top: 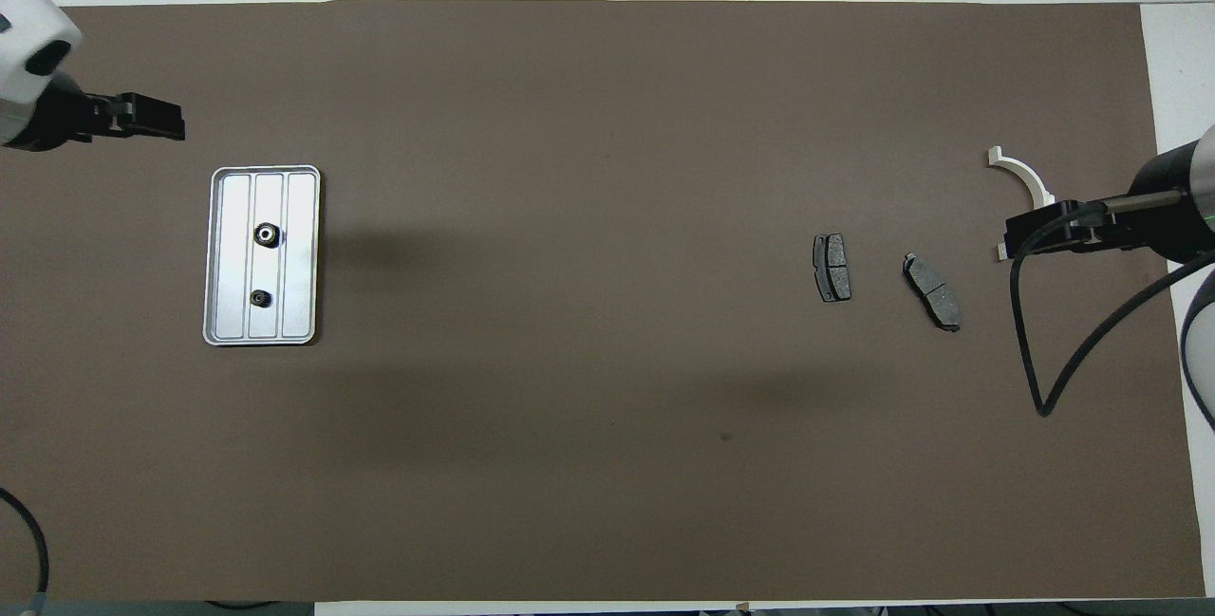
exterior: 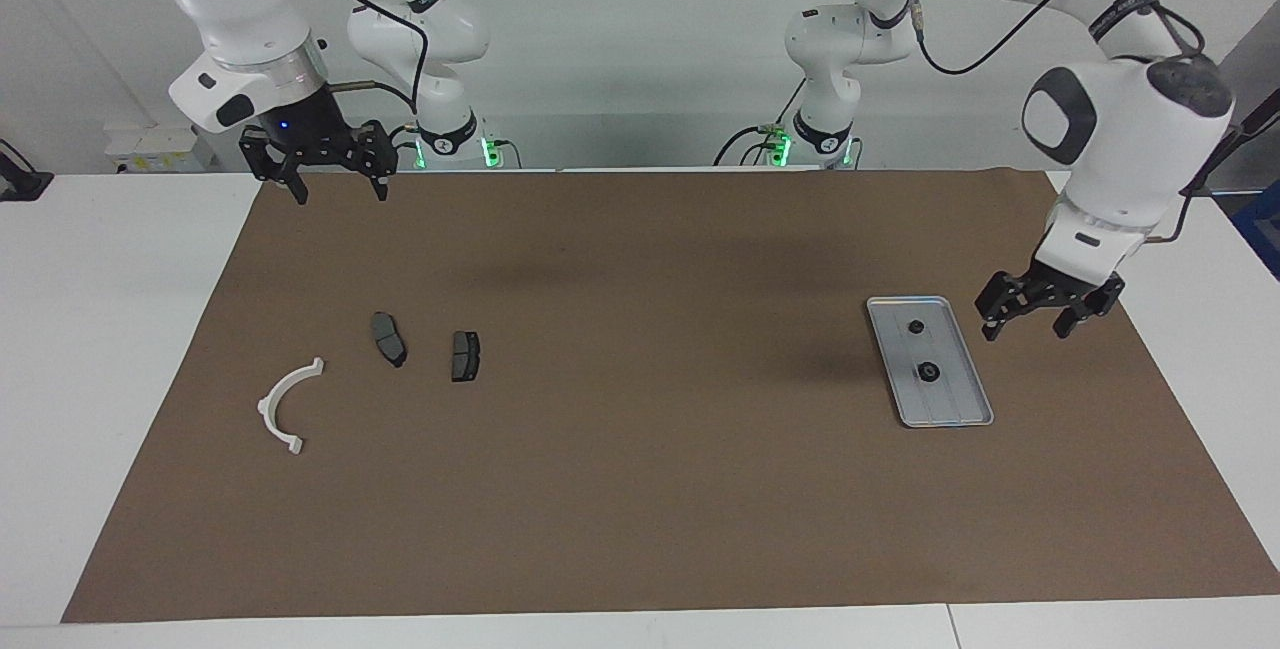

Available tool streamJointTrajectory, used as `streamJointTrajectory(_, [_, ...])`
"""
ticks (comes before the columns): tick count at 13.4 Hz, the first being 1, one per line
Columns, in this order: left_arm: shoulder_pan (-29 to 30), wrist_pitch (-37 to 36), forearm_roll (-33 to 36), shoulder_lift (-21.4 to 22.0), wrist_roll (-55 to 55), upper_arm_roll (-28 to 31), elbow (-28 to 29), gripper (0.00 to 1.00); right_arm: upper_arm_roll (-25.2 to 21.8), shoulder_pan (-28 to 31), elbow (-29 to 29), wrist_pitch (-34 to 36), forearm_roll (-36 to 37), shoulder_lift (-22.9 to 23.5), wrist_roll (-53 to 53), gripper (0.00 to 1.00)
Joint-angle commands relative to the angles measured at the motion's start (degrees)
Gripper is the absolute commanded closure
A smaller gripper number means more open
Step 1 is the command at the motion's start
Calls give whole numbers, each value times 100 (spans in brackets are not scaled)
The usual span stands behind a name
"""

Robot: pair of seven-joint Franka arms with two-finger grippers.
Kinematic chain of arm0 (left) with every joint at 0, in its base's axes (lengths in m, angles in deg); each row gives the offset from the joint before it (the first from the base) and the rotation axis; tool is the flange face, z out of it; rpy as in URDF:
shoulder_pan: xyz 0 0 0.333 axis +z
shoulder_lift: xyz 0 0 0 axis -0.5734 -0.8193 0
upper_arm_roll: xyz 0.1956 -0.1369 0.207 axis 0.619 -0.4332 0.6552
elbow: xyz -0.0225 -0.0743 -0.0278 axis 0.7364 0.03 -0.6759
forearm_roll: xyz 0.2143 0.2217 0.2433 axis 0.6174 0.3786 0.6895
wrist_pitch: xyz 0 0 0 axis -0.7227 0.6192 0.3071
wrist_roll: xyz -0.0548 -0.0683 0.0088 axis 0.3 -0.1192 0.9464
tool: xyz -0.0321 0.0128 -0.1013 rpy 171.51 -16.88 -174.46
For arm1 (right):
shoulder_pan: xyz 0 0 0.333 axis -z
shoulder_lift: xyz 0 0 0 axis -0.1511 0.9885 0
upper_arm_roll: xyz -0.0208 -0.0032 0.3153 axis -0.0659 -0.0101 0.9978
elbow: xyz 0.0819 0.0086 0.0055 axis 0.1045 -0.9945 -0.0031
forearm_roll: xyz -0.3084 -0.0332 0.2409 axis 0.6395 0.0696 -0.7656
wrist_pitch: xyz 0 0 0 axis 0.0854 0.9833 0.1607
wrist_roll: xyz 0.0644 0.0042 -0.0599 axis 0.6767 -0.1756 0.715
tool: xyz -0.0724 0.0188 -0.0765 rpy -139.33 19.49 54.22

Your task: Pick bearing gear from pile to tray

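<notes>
Covering white table (exterior: 110, 329): brown mat (exterior: 640, 489), grey wall bkgd.

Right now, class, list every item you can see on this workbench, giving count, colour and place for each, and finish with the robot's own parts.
tray: one, silver-grey, on the brown mat toward the left arm's end of the table.
small round pieces: two, black, in the tray, one nearer to the robots than the other.
brake pads: two, dark grey, side by side on the mat toward the right arm's end, one beside the other.
plastic arc: one, white, curved, farther from the robots than the pads.
mat: one, brown, covering the white table.
left gripper: one, black, fingers open, empty, up beside the tray.
right gripper: one, black, fingers open, empty, over the mat's edge.
</notes>
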Motion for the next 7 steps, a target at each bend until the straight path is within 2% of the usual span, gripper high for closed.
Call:
streamJointTrajectory(1, [654, -392, -96, 773, 591, -354, 50, 0, 39, 29, 2, -21, -101, -44, -124, 0])
streamJointTrajectory(2, [684, -567, -123, 1047, 645, -400, 157, 0, 39, 3, 2, -21, -101, -52, -133, 0])
streamJointTrajectory(4, [431, -1417, -97, 1348, 645, -409, 325, 0, 39, 3, 2, -21, -109, -44, -133, 0])
streamJointTrajectory(6, [1, -1518, -71, 1603, 637, -366, 833, 0, 39, 3, 2, -21, -127, -52, -133, 0])
streamJointTrajectory(7, [-366, -1448, -70, 1630, 637, -70, 905, 0, 39, 3, 2, -21, -136, -61, -133, 0])
